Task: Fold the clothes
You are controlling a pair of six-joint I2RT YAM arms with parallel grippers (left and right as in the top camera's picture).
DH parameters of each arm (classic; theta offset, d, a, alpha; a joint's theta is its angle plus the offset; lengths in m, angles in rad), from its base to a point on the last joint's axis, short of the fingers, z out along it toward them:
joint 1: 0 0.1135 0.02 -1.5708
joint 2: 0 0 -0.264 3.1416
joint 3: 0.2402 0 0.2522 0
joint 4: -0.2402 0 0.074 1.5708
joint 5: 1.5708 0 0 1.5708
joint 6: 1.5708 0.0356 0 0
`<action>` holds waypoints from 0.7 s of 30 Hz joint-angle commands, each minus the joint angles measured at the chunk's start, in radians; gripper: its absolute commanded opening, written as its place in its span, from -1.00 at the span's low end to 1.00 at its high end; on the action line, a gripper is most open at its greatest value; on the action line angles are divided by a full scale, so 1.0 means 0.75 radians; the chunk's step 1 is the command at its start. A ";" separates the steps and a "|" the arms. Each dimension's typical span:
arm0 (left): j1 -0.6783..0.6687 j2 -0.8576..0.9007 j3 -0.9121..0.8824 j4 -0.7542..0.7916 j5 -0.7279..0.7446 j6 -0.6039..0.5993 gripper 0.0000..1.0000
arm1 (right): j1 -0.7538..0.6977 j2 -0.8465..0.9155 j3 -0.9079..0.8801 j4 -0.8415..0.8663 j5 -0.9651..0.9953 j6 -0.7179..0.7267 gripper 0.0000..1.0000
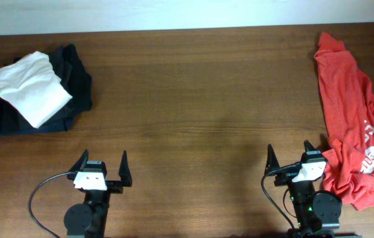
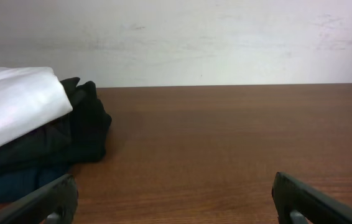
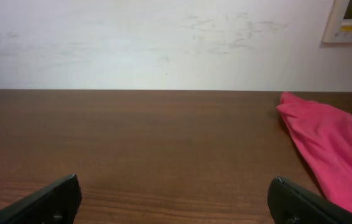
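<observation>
One crumpled orange-red cotton T-shirt [image 1: 349,112] lies at right, one folded white garment [image 1: 28,89] at left. Two pairs of jaws stand wide open, empty.

An orange-red T-shirt [image 1: 351,112] lies unfolded and crumpled on the brown worktop [image 1: 200,99], along the right edge of the overhead frame. It runs as a rumpled strip from the upper right corner down to the lower right. There it spreads wider, shows white printed lettering, and passes partly out of frame.
</observation>
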 commanded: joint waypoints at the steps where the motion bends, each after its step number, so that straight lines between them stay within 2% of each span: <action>1: -0.007 -0.001 -0.009 -0.003 -0.014 -0.008 0.98 | 0.007 -0.001 -0.007 -0.010 0.012 0.014 0.97; 19: -0.007 -0.001 -0.009 0.007 -0.013 -0.009 0.98 | 0.007 -0.001 -0.007 -0.010 0.016 0.014 0.98; 21: -0.007 -0.001 -0.009 0.006 0.049 -0.009 0.98 | 0.007 0.000 -0.007 -0.010 -0.003 0.023 0.97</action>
